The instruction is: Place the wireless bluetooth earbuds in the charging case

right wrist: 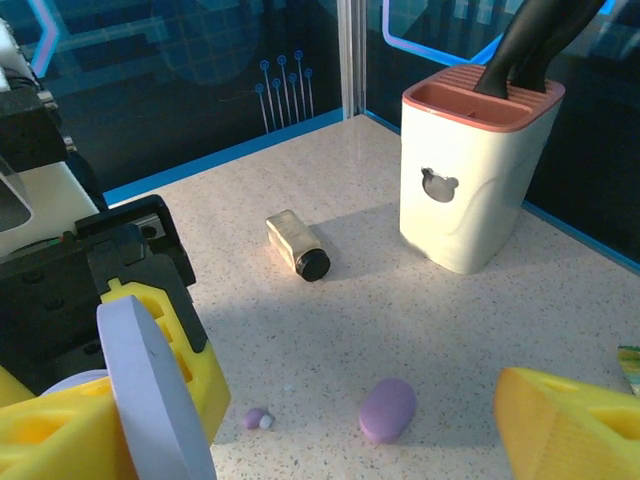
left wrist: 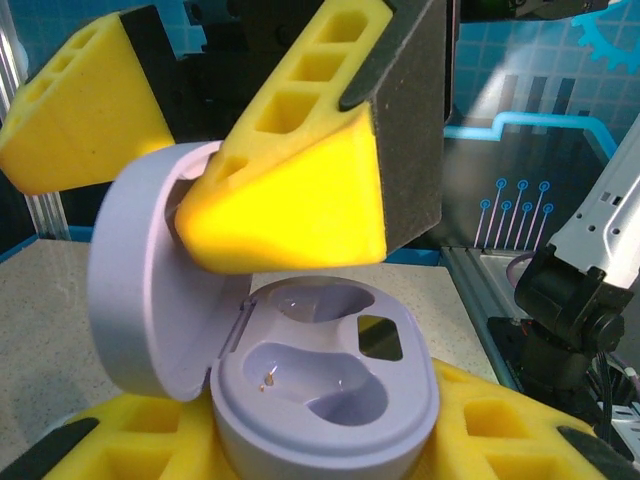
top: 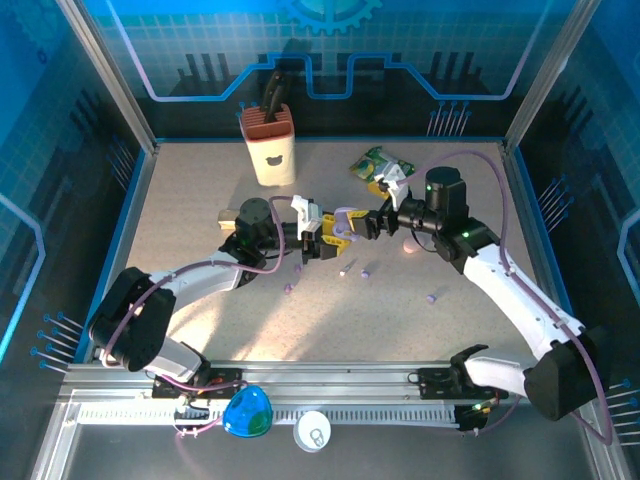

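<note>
High above the speckled table (top: pixel 200 190), the left gripper (left wrist: pixel 320 455) clamps the lilac charging case (left wrist: pixel 330 395), its lid (left wrist: pixel 140 280) swung open. The right gripper (right wrist: pixel 320 430) gapes wide, straddling that lid. The earbuds (top: pixel 366 270) lie scattered just nearer, outside the case.

Pale lilac throughout: the charging case (left wrist: pixel 330 395) and its lid (left wrist: pixel 140 300). The foam pads (left wrist: pixel 300 190) of the left gripper (left wrist: pixel 320 430) and right gripper (right wrist: pixel 335 430) are bright yellow, backed in black. The table (top: pixel 200 210) is beige with fine speckles. The earbuds (top: pixel 367 271) are lilac, one tipped white, and a pebble (right wrist: pixel 388 409) is a deeper purple. The knife block (right wrist: pixel 480 180) is cream with a terracotta top, a dark bear-shaped cutout and black handles (right wrist: pixel 530 40). The bottle (right wrist: pixel 290 238) is tan with a black cap. The packet (top: pixel 375 165) is green. The arms (top: pixel 520 300) are white and black, the cables (top: pixel 480 160) purple. The walls (top: pixel 60 150) are blue, gridded and lined in cyan.
</note>
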